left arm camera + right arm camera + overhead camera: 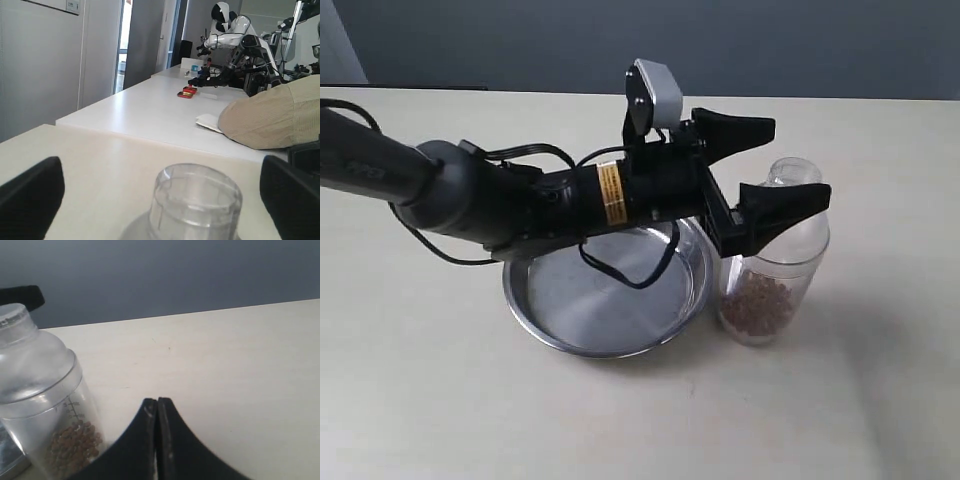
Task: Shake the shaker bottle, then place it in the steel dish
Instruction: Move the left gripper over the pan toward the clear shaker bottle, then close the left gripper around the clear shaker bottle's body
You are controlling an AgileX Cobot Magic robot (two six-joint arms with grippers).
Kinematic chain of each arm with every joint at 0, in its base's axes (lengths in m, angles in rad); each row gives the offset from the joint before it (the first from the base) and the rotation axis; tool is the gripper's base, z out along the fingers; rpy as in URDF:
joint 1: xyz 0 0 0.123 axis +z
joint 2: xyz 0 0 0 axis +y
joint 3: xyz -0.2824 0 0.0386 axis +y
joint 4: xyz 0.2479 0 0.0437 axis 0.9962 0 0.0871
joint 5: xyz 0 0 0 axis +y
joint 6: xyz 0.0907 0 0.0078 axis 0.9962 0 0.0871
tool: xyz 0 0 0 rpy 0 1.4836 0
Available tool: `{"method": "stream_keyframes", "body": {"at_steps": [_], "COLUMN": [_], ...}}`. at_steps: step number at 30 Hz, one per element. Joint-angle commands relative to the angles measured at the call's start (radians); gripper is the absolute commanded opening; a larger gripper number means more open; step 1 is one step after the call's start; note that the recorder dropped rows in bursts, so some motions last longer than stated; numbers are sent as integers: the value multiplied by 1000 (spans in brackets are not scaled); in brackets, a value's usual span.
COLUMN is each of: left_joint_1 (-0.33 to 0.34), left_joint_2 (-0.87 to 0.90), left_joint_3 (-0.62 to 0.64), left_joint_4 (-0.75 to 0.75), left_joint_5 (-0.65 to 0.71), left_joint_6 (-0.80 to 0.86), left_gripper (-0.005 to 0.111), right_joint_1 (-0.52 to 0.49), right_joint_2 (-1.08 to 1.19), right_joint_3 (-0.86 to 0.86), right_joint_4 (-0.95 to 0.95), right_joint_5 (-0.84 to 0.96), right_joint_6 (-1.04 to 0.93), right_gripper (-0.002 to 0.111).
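At three o'clock of the steel dish (570, 345), just beside its rim, the shaker bottle (767, 295) stands upright on the pale surface (440, 400). Its cap is on top and brownish granules are heaped in its lower part. Whether bottle and rim actually touch, I can't tell from this angle. Across the dish stretches the left arm, reaching in from nine o'clock, its black body hanging above the shiny pan floor. And the left end effector (798, 162) is spread wide! One finger sits toward twelve o'clock of the cap, the other toward six, with the bottle's top in the gap between them. Look at the left wrist view: there's clear space on both sides of the see-through cap, and neither finger touches it. Nothing is gripped on that side. Now the right end effector (157, 432), seen only from its own wrist camera. Its two black fingers are pressed flat together, holding nothing, high over the surface with the bottle close beside them.
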Motion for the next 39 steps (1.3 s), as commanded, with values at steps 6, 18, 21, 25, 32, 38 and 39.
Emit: {"method": "stream_keyframes", "body": {"at_steps": [6, 18, 21, 25, 32, 38, 39], "left_joint_1": [-10, -12, -12, -25, -52, -64, -64], "left_joint_2": [79, 153, 153, 155, 227, 237, 237], "left_joint_3": [-13, -48, -48, -48, -70, -76, -76], "left_joint_4": [-12, 25, 41, 60, 19, 2, -6], "left_joint_5": [-11, -11, -11, -1, -11, -11, -11], "left_joint_6": [-12, -49, -49, -47, -53, -42, -42], "left_gripper": [106, 106, 106, 106, 106, 106, 106], "right_joint_1": [-1, -1, -1, -1, -1, -1, -1], "right_joint_2": [5, 5, 5, 5, 5, 5, 5], "right_joint_3": [1, 1, 1, 1, 1, 1, 1], "right_joint_4": [3, 3, 3, 3, 3, 3, 3], "right_joint_5": [-14, -12, -12, -12, -16, -16, -16], "right_joint_6": [0, 0, 0, 0, 0, 0, 0], "right_gripper": [-1, -1, -1, -1, -1, -1, -1]}}
